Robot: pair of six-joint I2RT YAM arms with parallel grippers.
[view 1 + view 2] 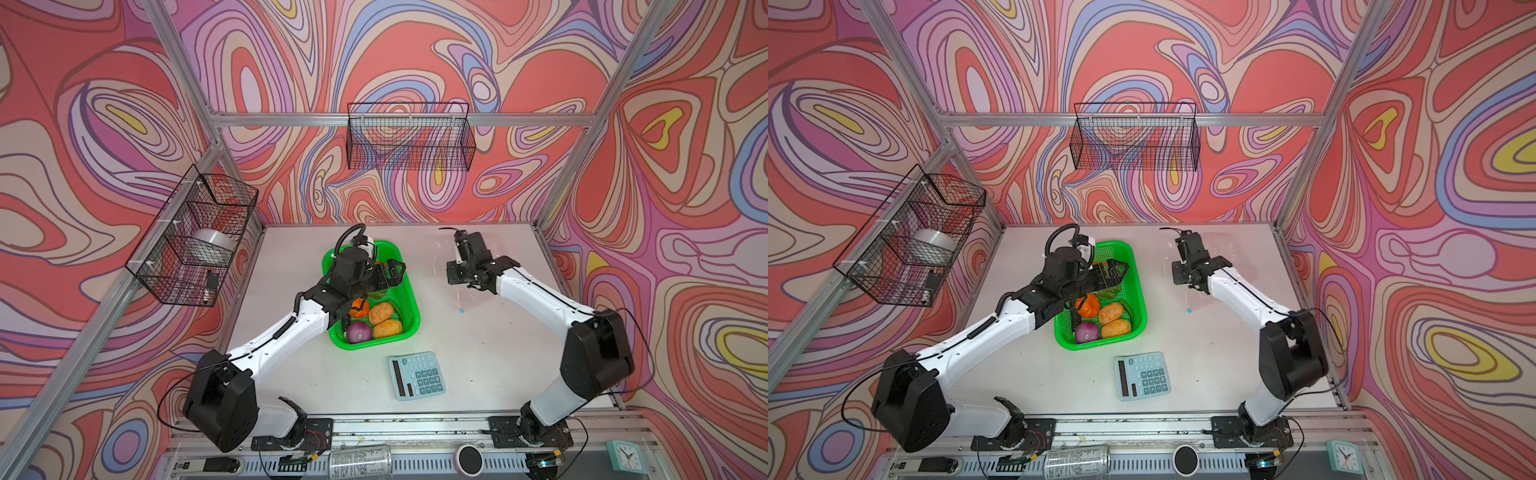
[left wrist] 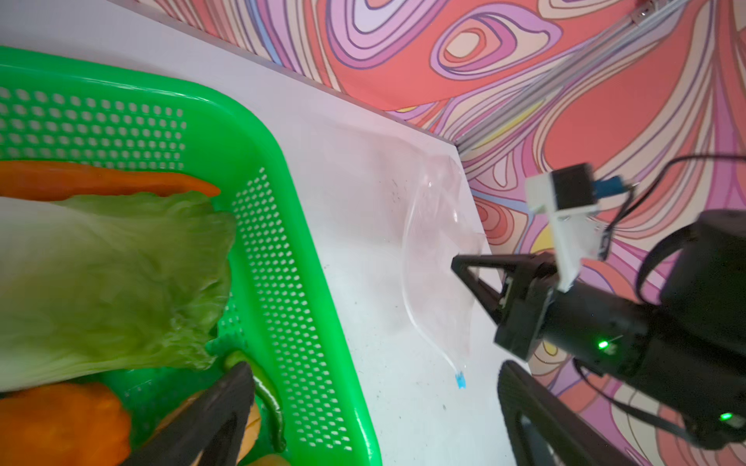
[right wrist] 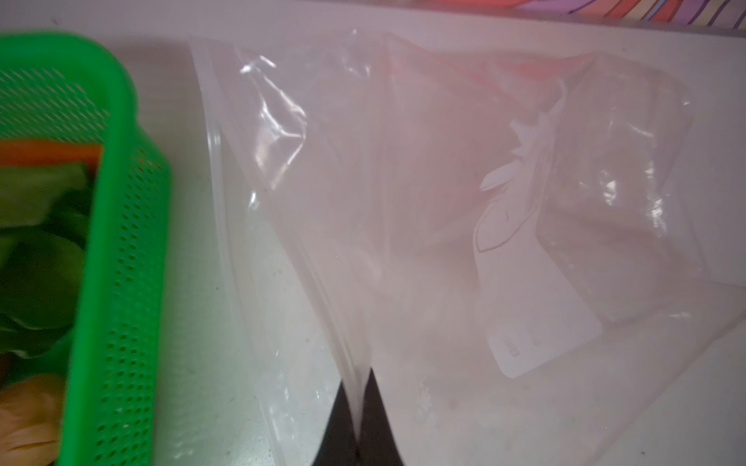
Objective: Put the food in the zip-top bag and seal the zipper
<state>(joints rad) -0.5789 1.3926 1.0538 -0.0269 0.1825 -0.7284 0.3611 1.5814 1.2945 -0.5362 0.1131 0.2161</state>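
Observation:
The food lies in a green basket (image 1: 407, 303): pumpkin (image 1: 359, 308), onion (image 1: 358, 331), two potatoes (image 1: 380, 312), and in the left wrist view the cabbage (image 2: 109, 282) with a carrot (image 2: 101, 179) behind it. My left gripper (image 1: 382, 283) (image 2: 371, 411) hangs open over the basket, holding nothing, both fingers well above the food. The clear zip-top bag (image 3: 444, 201) with its white label (image 3: 537, 314) lies right of the basket. My right gripper (image 3: 359, 387) (image 2: 458, 260) is shut on the bag's upper mouth edge and holds it raised. The zipper's blue slider (image 2: 460, 380) rests on the table.
A blue calculator (image 1: 417, 376) lies in front of the basket. Black wire baskets hang on the back wall (image 1: 409, 137) and the left wall (image 1: 195, 237). A can (image 1: 360, 461) and a small clock (image 1: 625, 457) sit on the front rail.

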